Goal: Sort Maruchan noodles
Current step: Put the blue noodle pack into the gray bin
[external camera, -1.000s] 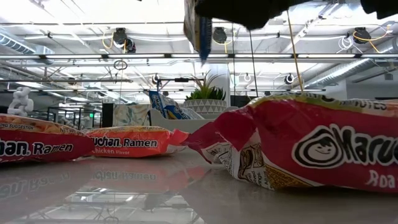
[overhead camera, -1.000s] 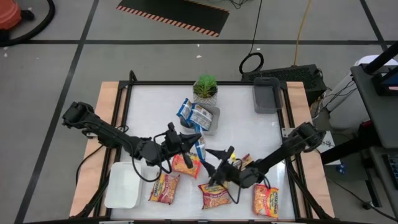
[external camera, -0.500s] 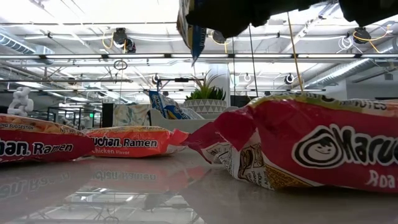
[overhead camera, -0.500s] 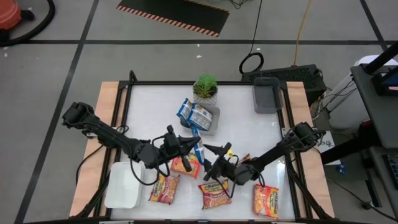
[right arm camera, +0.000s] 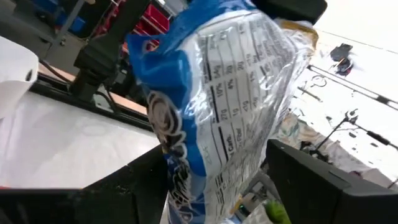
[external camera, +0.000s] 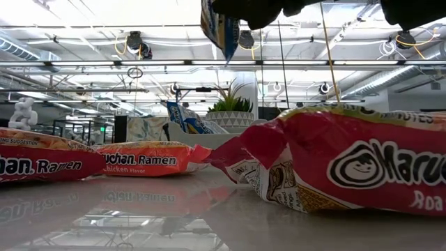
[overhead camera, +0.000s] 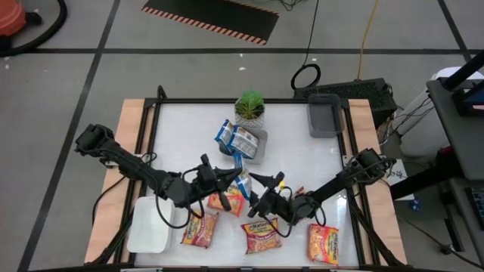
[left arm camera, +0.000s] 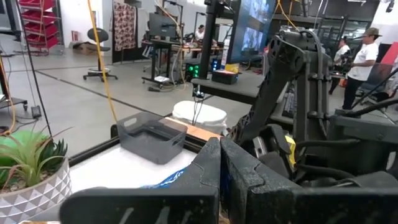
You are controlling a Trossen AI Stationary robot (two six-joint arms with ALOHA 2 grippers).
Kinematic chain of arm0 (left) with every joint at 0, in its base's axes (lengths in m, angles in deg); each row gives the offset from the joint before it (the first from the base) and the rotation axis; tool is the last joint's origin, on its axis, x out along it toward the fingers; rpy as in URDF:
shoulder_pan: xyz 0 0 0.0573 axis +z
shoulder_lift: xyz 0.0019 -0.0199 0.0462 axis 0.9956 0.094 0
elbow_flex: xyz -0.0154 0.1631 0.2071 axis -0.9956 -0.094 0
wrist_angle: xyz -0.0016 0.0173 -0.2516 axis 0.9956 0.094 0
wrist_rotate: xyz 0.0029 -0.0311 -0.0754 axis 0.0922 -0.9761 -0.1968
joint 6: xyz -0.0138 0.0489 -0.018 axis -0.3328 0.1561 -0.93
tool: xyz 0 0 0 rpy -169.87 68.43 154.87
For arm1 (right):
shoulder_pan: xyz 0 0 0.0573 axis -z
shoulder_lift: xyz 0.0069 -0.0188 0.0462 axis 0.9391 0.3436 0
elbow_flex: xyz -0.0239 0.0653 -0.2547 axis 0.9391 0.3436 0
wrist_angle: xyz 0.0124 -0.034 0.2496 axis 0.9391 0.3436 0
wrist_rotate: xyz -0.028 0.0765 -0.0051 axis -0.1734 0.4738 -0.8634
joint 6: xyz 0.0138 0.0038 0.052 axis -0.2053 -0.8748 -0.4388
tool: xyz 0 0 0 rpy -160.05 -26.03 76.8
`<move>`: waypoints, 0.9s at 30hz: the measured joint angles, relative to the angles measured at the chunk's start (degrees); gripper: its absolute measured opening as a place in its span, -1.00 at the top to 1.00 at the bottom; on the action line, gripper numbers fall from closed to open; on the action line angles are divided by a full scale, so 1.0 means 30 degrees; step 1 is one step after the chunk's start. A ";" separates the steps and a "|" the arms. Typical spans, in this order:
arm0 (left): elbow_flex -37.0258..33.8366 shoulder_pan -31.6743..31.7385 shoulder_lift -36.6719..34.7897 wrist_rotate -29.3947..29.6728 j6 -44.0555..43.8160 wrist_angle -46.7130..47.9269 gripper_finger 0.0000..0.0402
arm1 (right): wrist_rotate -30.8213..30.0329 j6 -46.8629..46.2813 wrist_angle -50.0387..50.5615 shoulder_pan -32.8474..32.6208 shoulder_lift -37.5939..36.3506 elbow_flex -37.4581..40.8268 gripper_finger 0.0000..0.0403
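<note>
A blue-white Maruchan noodle packet point(overhead camera: 242, 181) hangs above the table's middle, with my left gripper point(overhead camera: 231, 178) shut on it. In the low view the packet point(external camera: 219, 24) dangles from the top edge. My right gripper point(overhead camera: 259, 194) is open just to its right; in the right wrist view its two fingers stand on either side of the packet's lower part point(right arm camera: 211, 124). Whether they touch it, I cannot tell. Orange-red and pink-red packets point(overhead camera: 225, 201) point(overhead camera: 200, 228) point(overhead camera: 261, 236) point(overhead camera: 323, 243) lie flat near the front edge. My left gripper pinches the blue-white packet's upper end point(right arm camera: 283, 25) between its two shut fingers point(left arm camera: 211, 171), coming level from the table's left. The packet hangs below the fingers with its faces upright, clear of the table.
A low tray point(overhead camera: 255, 143) at the middle back holds more blue-white packets point(overhead camera: 236, 137), beside a potted plant point(overhead camera: 249, 108). A grey bin point(overhead camera: 324, 115) stands at the back right and a white tray point(overhead camera: 148, 224) at the front left. People show in the room beyond.
My right gripper has risen a little toward the hanging blue-white packet and tipped its fingers upward, staying open. My left gripper keeps its hold on the packet, which stays hanging clear of the table.
</note>
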 joint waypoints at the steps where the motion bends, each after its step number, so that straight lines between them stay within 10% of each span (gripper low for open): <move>1: 0.0000 0.0000 0.0000 -0.0002 0.0005 0.0016 0.99 | -0.0292 0.0254 -0.0119 0.0000 0.0000 0.0000 -0.24; 27: 0.0000 -0.0109 0.0015 -0.0119 -0.0075 0.0114 0.99 | 0.0576 -0.1948 -0.0545 0.0026 -0.0007 0.0000 0.03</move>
